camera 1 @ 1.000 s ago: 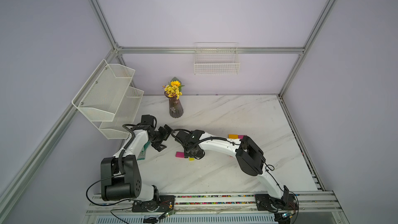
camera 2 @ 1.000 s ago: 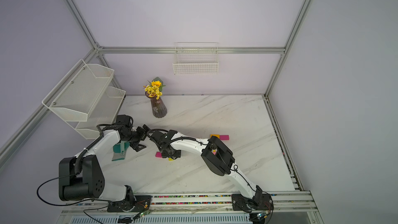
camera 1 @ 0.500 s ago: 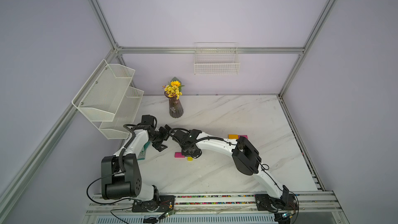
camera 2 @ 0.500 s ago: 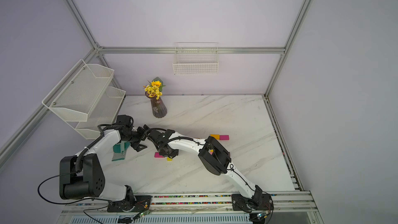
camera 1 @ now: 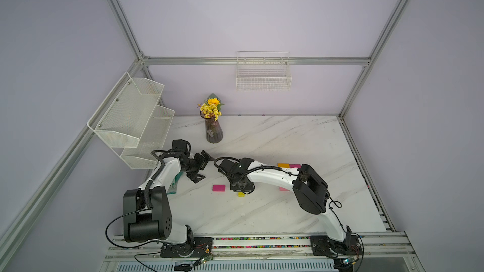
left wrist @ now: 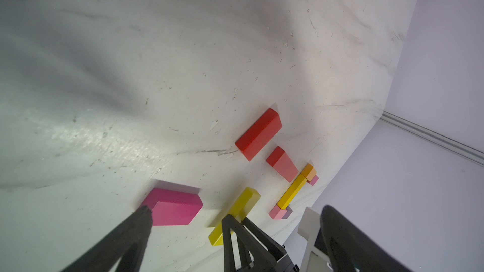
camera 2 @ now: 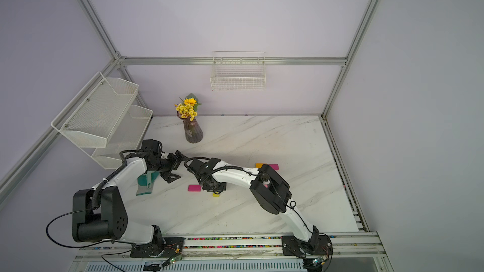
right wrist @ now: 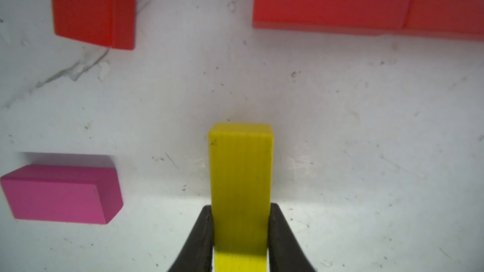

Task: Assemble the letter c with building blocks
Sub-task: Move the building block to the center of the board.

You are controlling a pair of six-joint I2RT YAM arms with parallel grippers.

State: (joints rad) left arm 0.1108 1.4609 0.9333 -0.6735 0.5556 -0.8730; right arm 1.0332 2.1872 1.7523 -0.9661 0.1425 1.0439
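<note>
Pose, left arm (camera 1: 167,172): upper link folded back over its base, forearm reaching forward, wrist turned sideways toward the other arm. State, left gripper (camera 1: 202,167): jaws spread wide, nothing between them, as seen in both top views.

Pose, right arm (camera 1: 269,176): stretched across toward the left side, elbow (camera 1: 310,192) raised, wrist bent down. State, right gripper (right wrist: 240,211): pointing down, fingers (right wrist: 204,231) clamped on both long sides of the yellow block (right wrist: 240,168).

The two grippers are near each other, not touching.
</note>
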